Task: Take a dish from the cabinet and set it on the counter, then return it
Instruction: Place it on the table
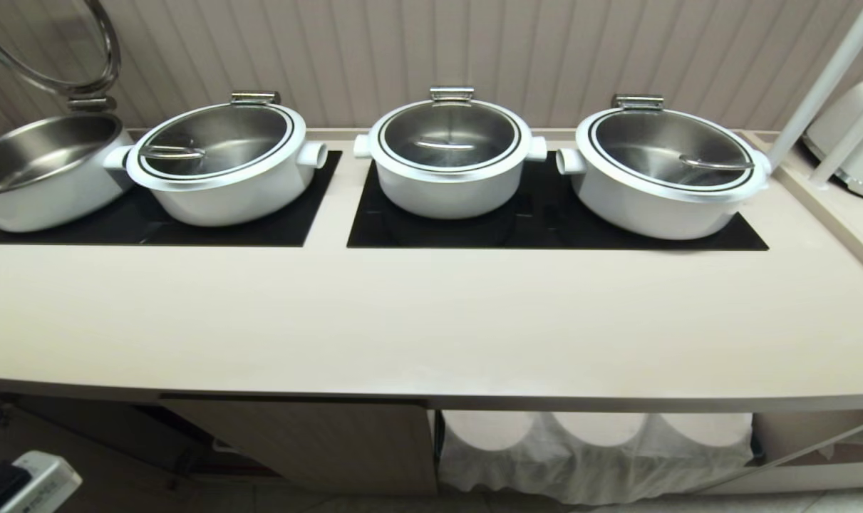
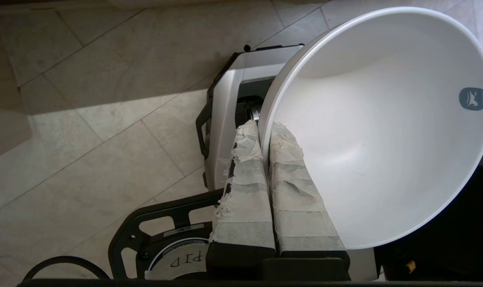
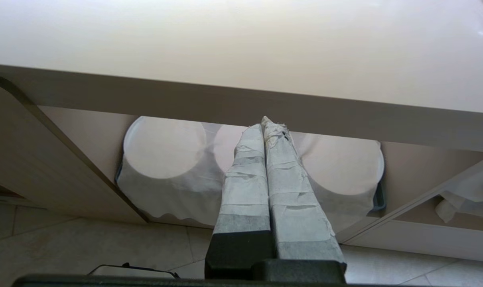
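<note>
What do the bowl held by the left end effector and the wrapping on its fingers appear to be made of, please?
The bowl looks like glazed ceramic or melamine: smooth, glossy white, with a printed grey mark. The fingers of the left end effector seem wrapped in pale paper tape: matte, wrinkled and frayed.

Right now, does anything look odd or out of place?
Yes: the far-left pot stands with its lid up while the other three are shut. The left gripper pinches the bowl by its rim, tilted over the floor.
</note>
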{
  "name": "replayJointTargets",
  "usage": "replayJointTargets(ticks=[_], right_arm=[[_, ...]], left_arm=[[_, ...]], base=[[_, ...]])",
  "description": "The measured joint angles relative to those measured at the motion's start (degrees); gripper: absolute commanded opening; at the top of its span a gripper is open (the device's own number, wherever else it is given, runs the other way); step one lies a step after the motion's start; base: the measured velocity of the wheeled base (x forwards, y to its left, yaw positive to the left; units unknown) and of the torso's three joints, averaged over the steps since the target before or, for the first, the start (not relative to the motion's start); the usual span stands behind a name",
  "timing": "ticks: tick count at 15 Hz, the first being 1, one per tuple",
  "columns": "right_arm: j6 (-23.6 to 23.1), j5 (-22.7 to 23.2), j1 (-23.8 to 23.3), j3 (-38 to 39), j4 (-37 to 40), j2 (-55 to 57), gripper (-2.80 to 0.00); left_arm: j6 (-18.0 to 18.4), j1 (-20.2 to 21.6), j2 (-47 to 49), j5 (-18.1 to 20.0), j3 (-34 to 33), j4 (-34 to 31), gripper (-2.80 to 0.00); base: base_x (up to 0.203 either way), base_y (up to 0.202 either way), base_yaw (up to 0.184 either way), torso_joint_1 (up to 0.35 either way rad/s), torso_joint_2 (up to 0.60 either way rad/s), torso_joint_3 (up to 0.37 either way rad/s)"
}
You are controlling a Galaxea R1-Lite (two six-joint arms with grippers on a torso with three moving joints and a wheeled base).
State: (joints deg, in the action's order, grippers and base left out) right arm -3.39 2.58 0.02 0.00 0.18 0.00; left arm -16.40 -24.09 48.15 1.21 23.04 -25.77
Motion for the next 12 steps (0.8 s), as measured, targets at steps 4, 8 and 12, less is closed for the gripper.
replayJointTargets(ticks=[4, 8, 12], right_arm=[[0.0, 0.0, 0.0, 0.0, 0.0, 0.0, -2.8], [0.0, -0.1, 0.0, 0.0, 0.0, 0.0, -2.8], [0.0, -0.1, 0.0, 0.0, 0.0, 0.0, -2.8]], left_arm=[[0.0, -0.6, 0.2, 0.1, 1.2, 0.1, -2.8], [0.0, -0.7, 0.5, 0.0, 2.2, 0.0, -2.8], [0.0, -0.7, 1.5, -0.1, 5.5, 0.0, -2.8]], base=[[0.0, -0.08, 0.0, 0.004, 0.0, 0.0], [0.0, 0.0, 0.0, 0.0, 0.0, 0.0], [0.0, 0.0, 0.0, 0.0, 0.0, 0.0]])
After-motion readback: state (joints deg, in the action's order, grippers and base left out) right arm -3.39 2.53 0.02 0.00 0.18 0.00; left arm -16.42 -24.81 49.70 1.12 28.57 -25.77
